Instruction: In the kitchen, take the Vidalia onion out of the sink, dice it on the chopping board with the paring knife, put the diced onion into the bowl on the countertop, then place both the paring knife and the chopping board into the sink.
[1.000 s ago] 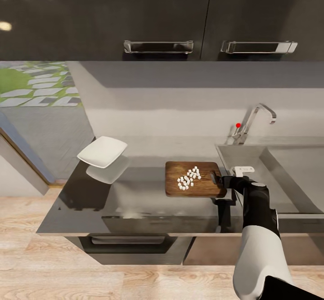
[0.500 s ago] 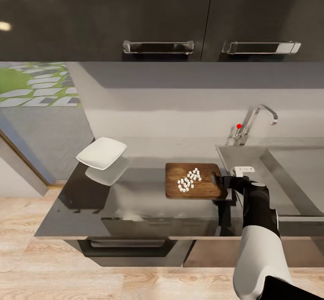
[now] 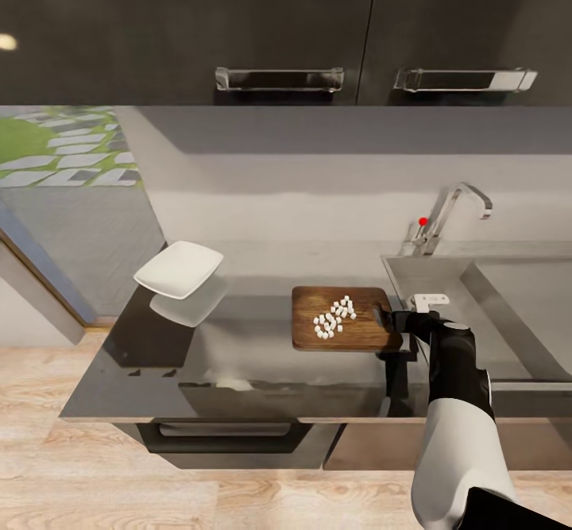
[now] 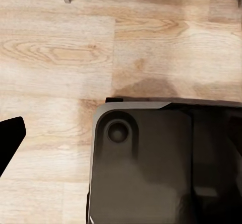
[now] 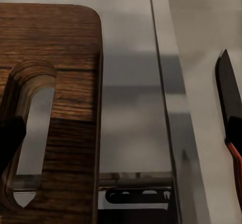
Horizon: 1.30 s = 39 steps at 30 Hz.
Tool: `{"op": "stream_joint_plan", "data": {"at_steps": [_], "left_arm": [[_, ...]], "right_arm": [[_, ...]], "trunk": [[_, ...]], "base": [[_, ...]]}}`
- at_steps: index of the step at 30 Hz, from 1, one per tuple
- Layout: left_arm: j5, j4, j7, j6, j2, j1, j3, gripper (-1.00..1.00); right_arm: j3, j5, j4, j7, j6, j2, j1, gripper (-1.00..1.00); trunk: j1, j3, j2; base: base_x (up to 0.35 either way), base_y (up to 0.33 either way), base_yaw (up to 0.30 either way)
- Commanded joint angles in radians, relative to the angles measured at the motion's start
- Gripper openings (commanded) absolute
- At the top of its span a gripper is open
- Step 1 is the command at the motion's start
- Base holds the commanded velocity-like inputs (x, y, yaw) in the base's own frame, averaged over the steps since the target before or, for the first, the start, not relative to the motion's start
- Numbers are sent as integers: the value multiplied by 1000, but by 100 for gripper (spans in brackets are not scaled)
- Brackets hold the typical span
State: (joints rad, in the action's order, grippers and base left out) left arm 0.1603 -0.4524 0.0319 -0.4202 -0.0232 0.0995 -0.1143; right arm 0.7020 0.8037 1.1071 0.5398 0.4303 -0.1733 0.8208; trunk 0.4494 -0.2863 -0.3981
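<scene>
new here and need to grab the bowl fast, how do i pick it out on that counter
Find the grey countertop under the dark upper cabinets, with the sink at its right end. From the brown chopping board beside the sink, look toward the counter's far left corner: the bowl sits there alone. It is the only white dish, shallow and squarish with rounded corners.
</scene>
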Motion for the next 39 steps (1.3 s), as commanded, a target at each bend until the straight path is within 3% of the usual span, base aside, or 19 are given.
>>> {"op": "stream_joint_plan", "data": {"at_steps": [1,39], "left_arm": [[10,-2,3,-2,-1,0,-8,100],[10,4,3,-2,-1,0,-8,100]], "right_arm": [[4,9,2,9,1,-1,1,100],[4,9,2,9,1,-1,1,100]], "trunk": [[1,-3,-2],[1,-27,-2]], "base": [[0,0,0],[0,0,0]]}}
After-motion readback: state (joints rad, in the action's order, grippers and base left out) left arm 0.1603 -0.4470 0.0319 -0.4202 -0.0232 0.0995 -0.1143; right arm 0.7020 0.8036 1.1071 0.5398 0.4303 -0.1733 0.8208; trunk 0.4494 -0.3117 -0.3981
